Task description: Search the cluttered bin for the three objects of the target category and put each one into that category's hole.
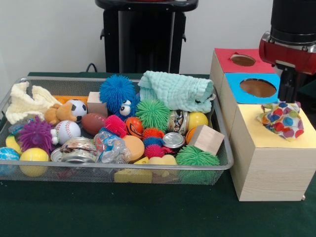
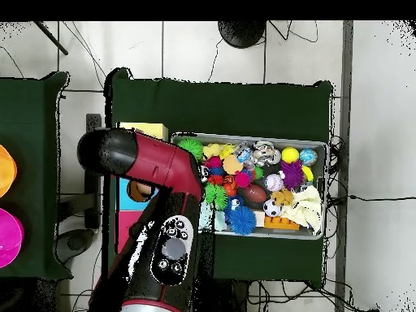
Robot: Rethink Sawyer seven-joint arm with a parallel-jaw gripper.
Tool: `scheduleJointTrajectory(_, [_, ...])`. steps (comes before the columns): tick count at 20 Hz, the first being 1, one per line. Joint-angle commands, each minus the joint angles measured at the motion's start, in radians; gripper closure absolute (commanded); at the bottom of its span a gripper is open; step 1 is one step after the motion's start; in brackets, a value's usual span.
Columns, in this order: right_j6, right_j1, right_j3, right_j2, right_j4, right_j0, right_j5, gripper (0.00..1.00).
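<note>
Even indoor light, soft shadows, no harsh glare.

In the front view the light falls from above and is diffuse: the white wall (image 1: 49, 34) is evenly lit, and the wire bin (image 1: 217, 165) casts only a faint shadow on the dark green tablecloth (image 1: 148, 212). Small highlights glint on the metal cans (image 1: 174, 139) and the clear plastic wrapper (image 1: 111, 148). The arm (image 1: 291, 39) at the top right is slightly soft. In the overhead view the floor tiles (image 2: 374, 97) look bright and nearly washed out, while the cloth stays dark.
</note>
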Motion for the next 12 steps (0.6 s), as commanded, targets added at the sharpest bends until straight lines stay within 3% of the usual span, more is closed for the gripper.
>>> scheduleJointTrajectory(1, [0.156,0.016,0.129,0.143,0.055,-0.045,-0.120,1.00])
scheduleJointTrajectory(12, [0.131,0.038,0.112,0.134,0.007,-0.053,-0.130,1.00])
